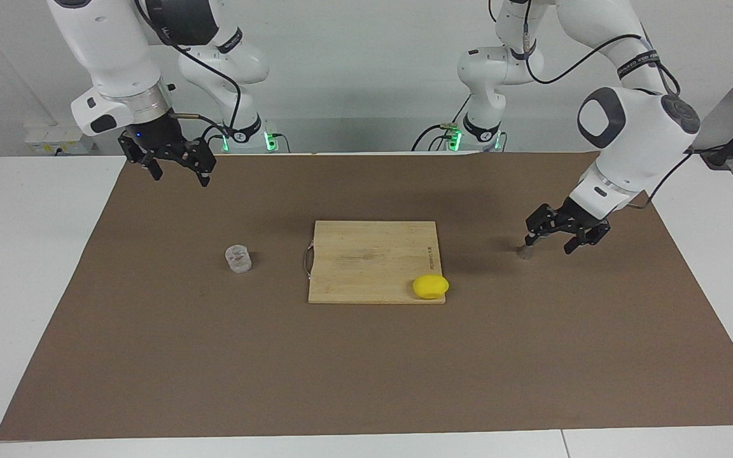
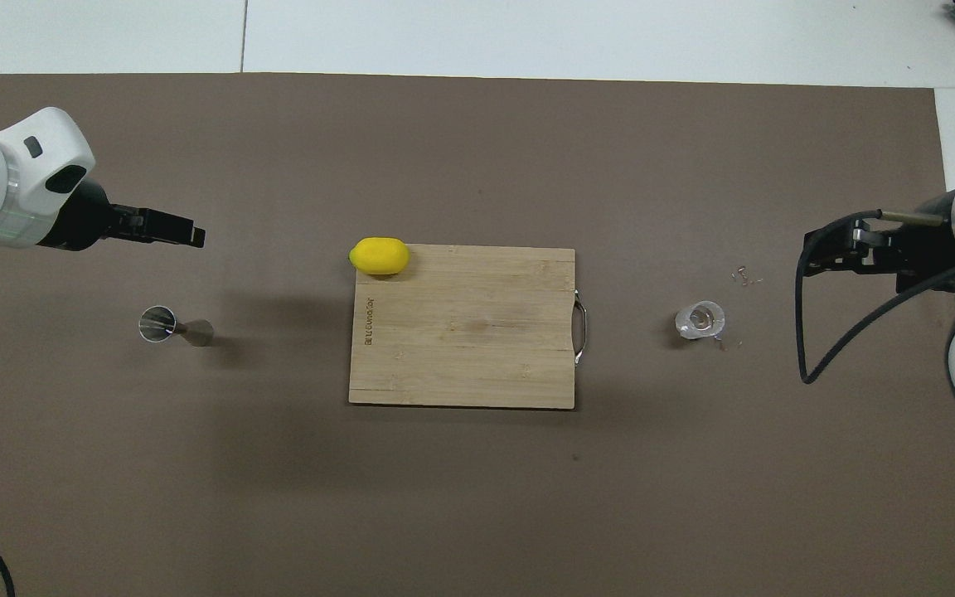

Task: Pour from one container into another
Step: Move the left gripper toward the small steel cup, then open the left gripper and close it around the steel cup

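Currently nothing is held: your left gripper (image 1: 558, 234) hangs well above the table, jaws spread, off to one side of the small grey metal hourglass-shaped jigger (image 1: 523, 252) at the left arm's end of the table. Your right gripper (image 1: 175, 166), likewise spread, waits high above the mat. Close squarely on the jigger's narrow waist, keeping it upright. The short clear glass tumbler (image 1: 238, 258) stands upright toward the right arm's end, well apart.

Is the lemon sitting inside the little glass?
No, the lemon lies on a corner of the cutting board, well apart from the glass.
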Available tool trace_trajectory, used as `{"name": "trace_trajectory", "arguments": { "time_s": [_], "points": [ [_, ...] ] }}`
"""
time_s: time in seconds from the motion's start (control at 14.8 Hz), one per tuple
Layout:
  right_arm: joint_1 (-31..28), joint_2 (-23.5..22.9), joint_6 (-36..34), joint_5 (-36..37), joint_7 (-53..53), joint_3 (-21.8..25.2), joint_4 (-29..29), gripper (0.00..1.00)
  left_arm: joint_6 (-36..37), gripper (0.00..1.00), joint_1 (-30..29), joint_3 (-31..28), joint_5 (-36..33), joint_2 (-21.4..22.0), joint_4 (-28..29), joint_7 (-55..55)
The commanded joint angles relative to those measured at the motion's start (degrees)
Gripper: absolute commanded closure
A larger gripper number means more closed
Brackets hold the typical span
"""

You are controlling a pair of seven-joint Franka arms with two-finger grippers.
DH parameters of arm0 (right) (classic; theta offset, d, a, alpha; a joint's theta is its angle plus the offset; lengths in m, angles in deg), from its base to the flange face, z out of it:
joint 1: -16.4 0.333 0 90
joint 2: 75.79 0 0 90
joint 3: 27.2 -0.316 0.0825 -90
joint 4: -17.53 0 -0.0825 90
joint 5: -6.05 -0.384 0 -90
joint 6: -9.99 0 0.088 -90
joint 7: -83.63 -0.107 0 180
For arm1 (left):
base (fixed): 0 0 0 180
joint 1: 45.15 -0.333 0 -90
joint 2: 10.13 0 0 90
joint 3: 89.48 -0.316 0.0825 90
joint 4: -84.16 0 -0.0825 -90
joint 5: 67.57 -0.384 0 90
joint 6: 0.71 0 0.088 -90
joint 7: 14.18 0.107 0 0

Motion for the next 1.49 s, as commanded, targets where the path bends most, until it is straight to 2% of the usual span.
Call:
{"name": "trace_trajectory", "arguments": {
  "time_s": [0.0, 0.27, 0.47, 0.54, 0.68, 0.81, 1.01, 1.15, 1.42],
  "points": [
    [-0.77, 1.05, -0.14, -1.43, 1.2, -0.19, -1.08, 0.0, 3.1, 0.0, -2.46, 0.24, 7.61, 0.29, -0.66, 3.72],
    [-0.77, 1.05, -0.14, -1.52, 1.2, -0.19, -1.08, 0.0, 7.4, 0.0, -6.06, 0.24, 16.93, 0.55, -0.58, 17.94],
    [-0.77, 1.05, -0.22, -1.52, 1.28, -0.19, -1.08, 0.0, 13.55, 0.0, -10.01, 0.15, 23.53, -0.67, -0.66, 27.78],
    [-0.77, 1.05, -0.48, -1.52, 1.2, -0.19, -1.08, 0.0, 16.09, 0.0, -11.51, 0.24, 25.81, -2.24, -0.84, 32.69],
    [-0.77, 1.05, -0.4, -1.52, 1.29, -0.19, -1.08, 0.0, 20.14, 0.0, -13.45, 0.15, 29.68, -5.76, -4.69, 43.58],
    [-0.77, 1.05, -0.4, -1.52, 1.29, -0.19, -1.08, 0.0, 22.69, 0.0, -15.65, 0.06, 32.84, -8.31, -4.97, 53.08],
    [-0.77, 1.05, -0.4, -1.52, 1.2, -0.19, -1.08, 0.0, 23.14, 0.0, -17.67, 0.06, 34.97, -10.87, -2.87, 62.49],
    [-0.77, 1.05, -0.49, -1.52, 1.2, -0.19, -1.08, 0.0, 24.19, 0.0, -18.55, 0.06, 37.77, -10.96, -0.32, 74.59],
    [-0.77, 1.05, -1.19, -1.52, 1.37, -0.19, -1.08, 0.0, 25.86, 0.0, -21.8, 0.06, 38.66, -10.79, 3.63, 96.59]
  ]
}}
